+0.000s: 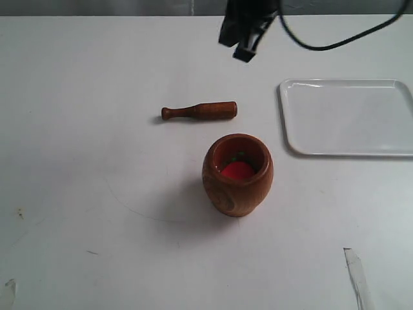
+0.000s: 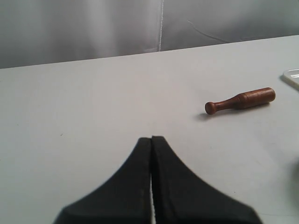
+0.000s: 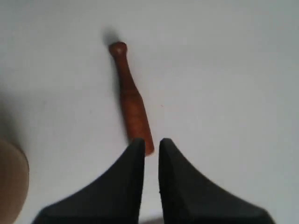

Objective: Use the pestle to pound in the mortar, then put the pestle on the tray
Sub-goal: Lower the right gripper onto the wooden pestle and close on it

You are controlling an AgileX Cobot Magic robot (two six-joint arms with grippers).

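Observation:
The reddish-brown wooden mortar [image 1: 237, 190] stands upright mid-table with something red [image 1: 236, 170] inside. Behind it the dark-brown pestle [image 1: 200, 111] lies flat on the table, its knob pointing left. The white tray [image 1: 287, 142] sits bare at the right. My right gripper [image 1: 244, 45] hangs above the table behind the pestle. In the right wrist view its fingers [image 3: 151, 142] stand slightly apart, holding nothing, over the thick end of the pestle [image 3: 131, 100]. My left gripper [image 2: 152, 138] is shut and empty, with the pestle [image 2: 240, 100] well off to one side.
A black cable [image 1: 335, 39] loops over the table's back right. A pale strip [image 1: 356, 274] lies near the front right edge. A grey backdrop [image 2: 93, 28] rises behind the table's far edge. The tray's corner [image 2: 292, 76] just shows in the left wrist view.

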